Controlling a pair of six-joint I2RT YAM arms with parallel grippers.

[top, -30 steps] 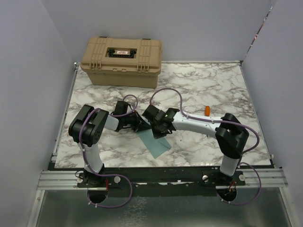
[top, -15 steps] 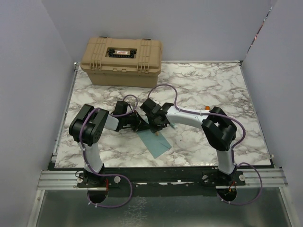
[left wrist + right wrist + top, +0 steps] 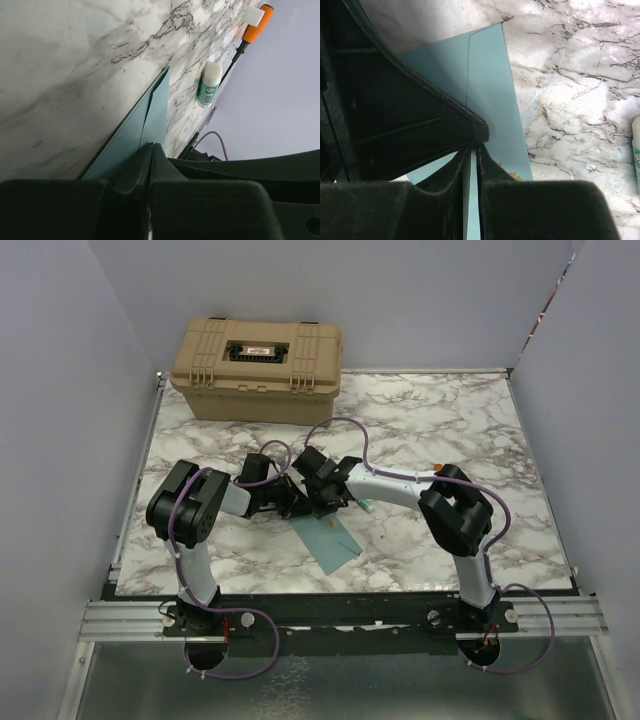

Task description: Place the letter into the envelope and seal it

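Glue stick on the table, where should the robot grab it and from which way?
The glue stick lies on its side on the marble table, so probably come straight down and pinch the green body across its width, near the middle. Both long sides look free there; the white cap might pull off.

Centre-front on table (image 3: 450, 430), envelope (image 3: 328, 540); case (image 3: 258, 370) behind, far left; glue stick (image 3: 209, 85) right of envelope.

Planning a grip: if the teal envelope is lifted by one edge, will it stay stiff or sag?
Likely floppy: the envelope looks like thin, creased paper, so it should sag away from a held edge. It is probably very light, and may slide rather than bend if pushed across the smooth marble table.
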